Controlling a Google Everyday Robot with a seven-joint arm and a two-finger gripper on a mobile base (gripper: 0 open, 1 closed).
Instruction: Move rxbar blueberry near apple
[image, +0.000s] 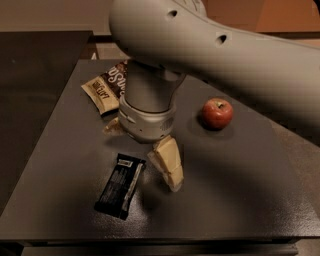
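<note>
The rxbar blueberry (120, 186) lies flat on the dark grey worktop (240, 195), towards the front edge and left of centre. Its dark wrapper shows pale lettering, and its long side runs at a slant, with the far end leaning to the right. Nothing holds it or rests on it.

The tool (171, 175) is just beside the bar's far end, on its right, with a narrow strip of worktop showing between the two. Its cream-coloured tip points down and forward from the thick grey wrist (147, 112). The wrist stands over the middle of the worktop. The tool is wide open, and it carries nothing that can be seen. Its tip is a little above the worktop.

The apple (217, 113), red with a dimple on top, sits upright on the right half of the worktop. It is well apart from the bar, farther back, and the tool and wrist lie between them.

A brown-and-cream snack bag (104, 89) lies at the back left. The wrist partly covers its right end. The large grey arm (215, 50) crosses the top of the view from the right.
</note>
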